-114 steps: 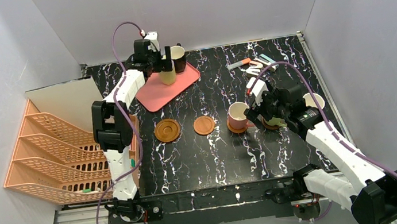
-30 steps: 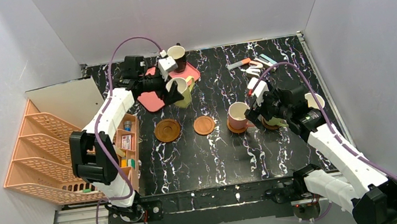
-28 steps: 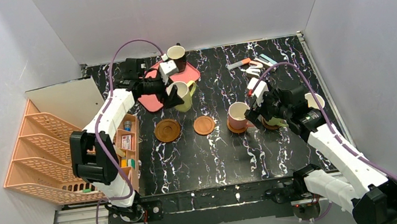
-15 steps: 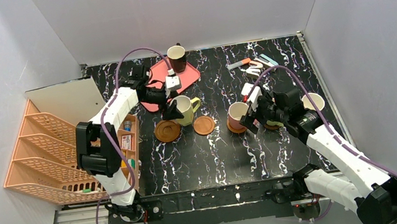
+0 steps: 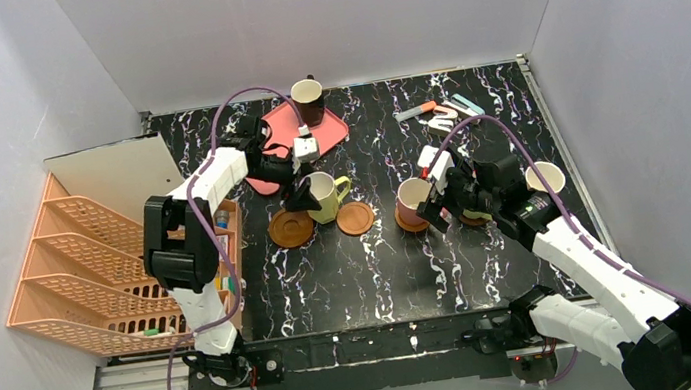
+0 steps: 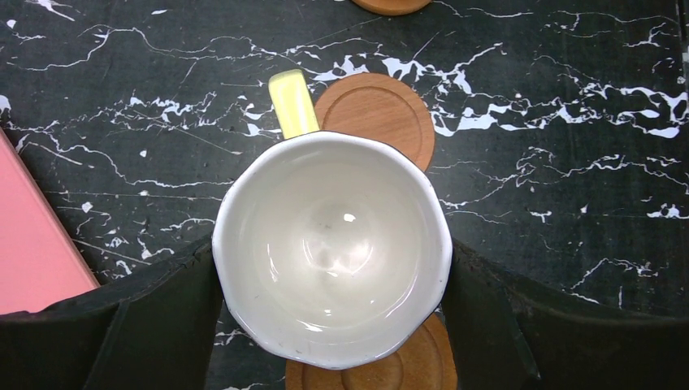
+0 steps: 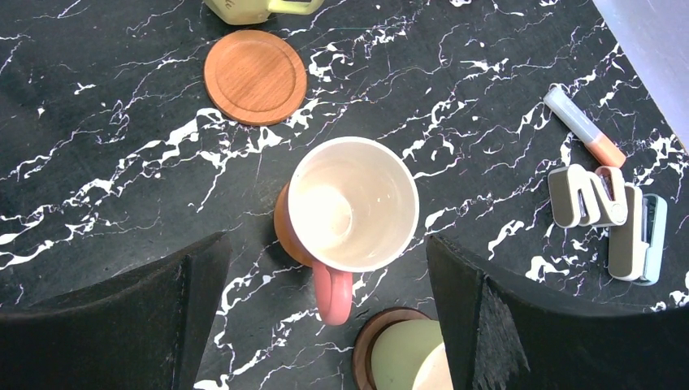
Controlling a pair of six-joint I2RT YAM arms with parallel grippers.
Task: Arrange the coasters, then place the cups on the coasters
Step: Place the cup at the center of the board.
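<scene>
Gripping yellow-green mug (image 6: pixel 331 248) in wide-spread left claw (image 6: pixel 329 301), poised between ringed coaster (image 5: pixel 291 227) and plain coaster (image 5: pixel 356 218), overlapping the ringed one; right claw (image 7: pixel 325 276) agape, empty.

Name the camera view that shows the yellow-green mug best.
Left wrist: the yellow-green mug fills the frame from straight above, rim, cream inside and handle all clear. Top external shows it small; right wrist catches only a sliver at its top edge.

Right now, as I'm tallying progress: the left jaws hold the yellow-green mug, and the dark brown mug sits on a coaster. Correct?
Not quite: the dark brown mug stands on the pink tray, not a coaster, as the top external view shows. The left jaws do hold the yellow-green mug.
</scene>
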